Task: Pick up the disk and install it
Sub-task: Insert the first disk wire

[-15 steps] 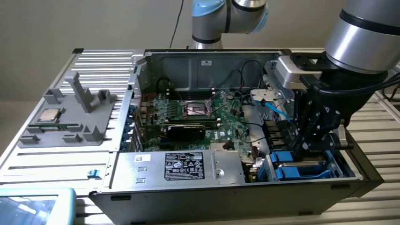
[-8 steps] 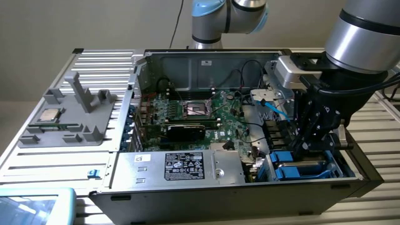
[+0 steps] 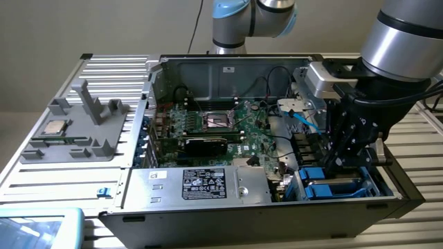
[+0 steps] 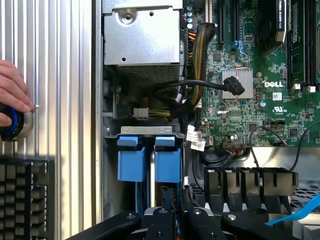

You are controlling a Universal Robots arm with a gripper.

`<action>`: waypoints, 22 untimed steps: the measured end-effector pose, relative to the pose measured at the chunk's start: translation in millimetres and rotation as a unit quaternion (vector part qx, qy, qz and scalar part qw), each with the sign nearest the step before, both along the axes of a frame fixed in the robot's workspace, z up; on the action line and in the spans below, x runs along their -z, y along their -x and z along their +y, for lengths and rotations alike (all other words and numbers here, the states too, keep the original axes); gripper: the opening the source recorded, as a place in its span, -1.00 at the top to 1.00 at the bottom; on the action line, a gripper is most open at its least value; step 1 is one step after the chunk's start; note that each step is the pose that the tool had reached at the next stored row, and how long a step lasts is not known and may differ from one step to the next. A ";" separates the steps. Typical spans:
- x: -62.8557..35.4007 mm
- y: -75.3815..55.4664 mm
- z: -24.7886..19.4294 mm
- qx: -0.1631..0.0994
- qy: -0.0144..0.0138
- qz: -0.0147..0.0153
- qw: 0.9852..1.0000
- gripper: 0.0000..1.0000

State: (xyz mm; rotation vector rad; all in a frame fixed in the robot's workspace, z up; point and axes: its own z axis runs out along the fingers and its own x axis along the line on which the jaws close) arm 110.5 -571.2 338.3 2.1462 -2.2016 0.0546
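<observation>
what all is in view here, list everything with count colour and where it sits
open black computer case: one, on the ribbed table
green motherboard: one, inside the case
silver power supply box with black label: one, near corner of the case
blue plastic drive brackets: two, side by side in the drive bay, below the gripper
small square silver CPU chip: one, on the fixture
grey plastic fixture: one, at the exterior view's left
light blue cable: one, beside the drive bay
black keyboard: one, on the ribbed table
person's hand: one, on a round blue-ringed knob
black gripper: one, lowered over the drive bay
</observation>
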 end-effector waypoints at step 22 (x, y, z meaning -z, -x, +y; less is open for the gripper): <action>-0.8 0.9 -2.7 0.000 0.000 0.000 1.000 0.69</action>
